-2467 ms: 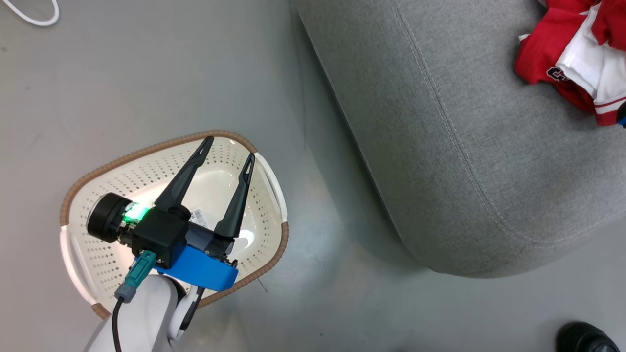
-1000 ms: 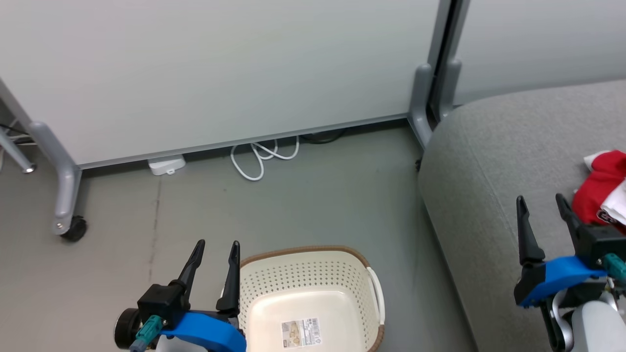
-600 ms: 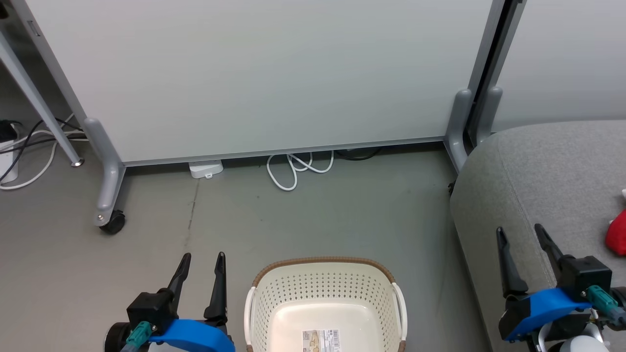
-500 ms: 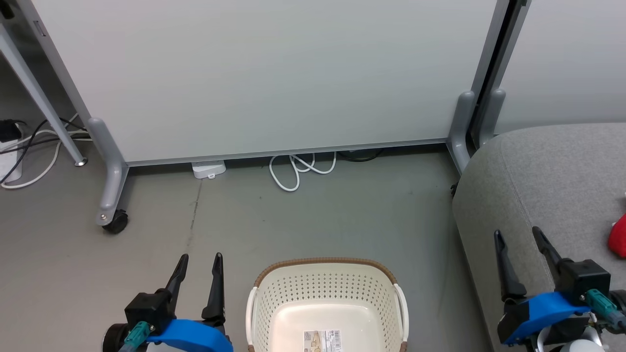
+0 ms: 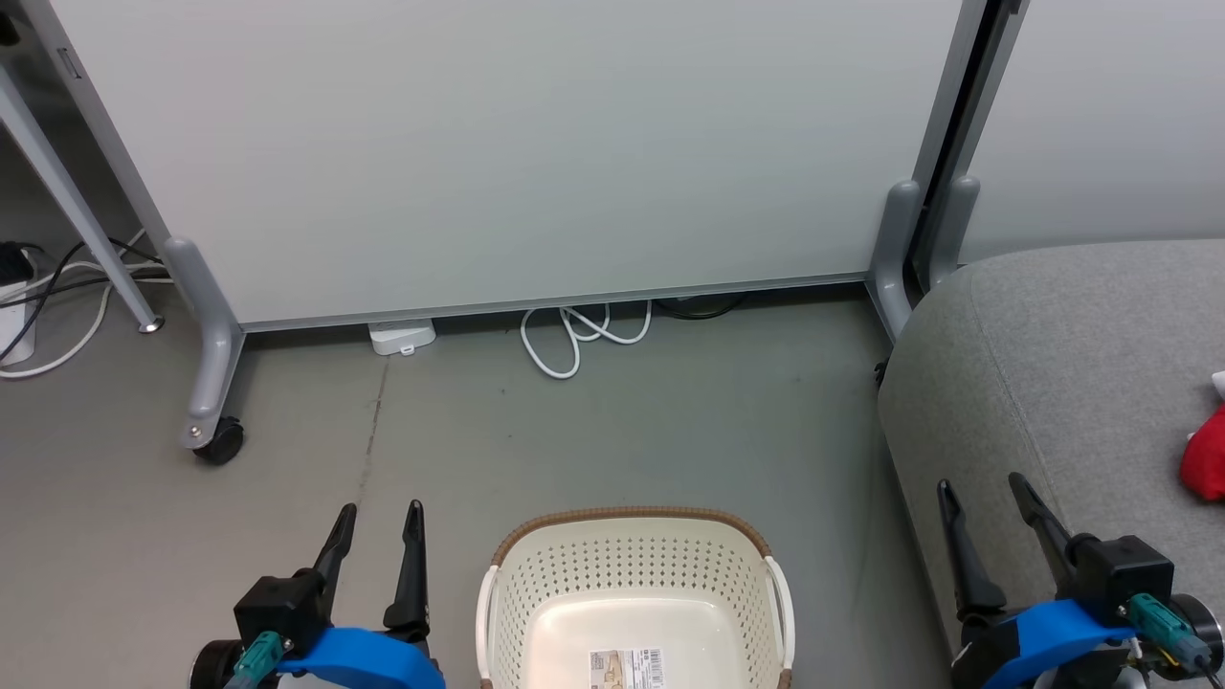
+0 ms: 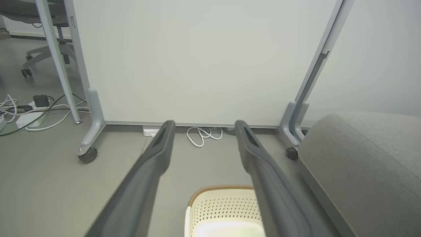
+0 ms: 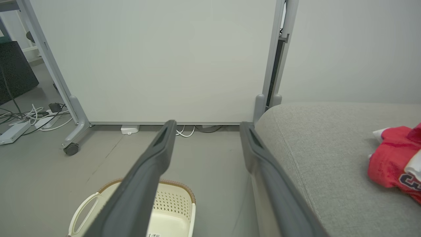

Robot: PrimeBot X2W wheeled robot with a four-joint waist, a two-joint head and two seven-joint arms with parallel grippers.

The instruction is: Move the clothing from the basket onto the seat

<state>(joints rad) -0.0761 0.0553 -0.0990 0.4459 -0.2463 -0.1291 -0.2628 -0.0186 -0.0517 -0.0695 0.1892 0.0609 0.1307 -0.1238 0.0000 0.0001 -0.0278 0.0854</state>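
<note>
The cream perforated basket (image 5: pixel 632 574) with a brown rim stands on the floor at the bottom middle, holding nothing but a printed label (image 5: pixel 624 667); it also shows as the basket (image 6: pixel 223 205) and the basket (image 7: pixel 171 200). Red clothing (image 7: pixel 393 163) lies on the grey seat (image 7: pixel 329 141) at the right, and a bit of the clothing (image 5: pixel 1204 459) peeks in at the edge of the seat (image 5: pixel 1062 364). My left gripper (image 5: pixel 379 509) stands open left of the basket. My right gripper (image 5: pixel 981 483) is open over the seat's near corner. Neither holds anything.
A pale wheeled partition (image 5: pixel 517 144) stands behind, with a castor foot (image 5: pixel 215 440) at the left and a post (image 5: pixel 895 249) beside the seat. A white coiled cable (image 5: pixel 579 335) and an adapter (image 5: pixel 402 337) lie at its base. More cables (image 5: pixel 48 306) run at the far left.
The head camera rose from looking down on the basket and seat to facing the partition. Over the last half second the picture shifted slightly and both grippers sit a little lower, still open.
</note>
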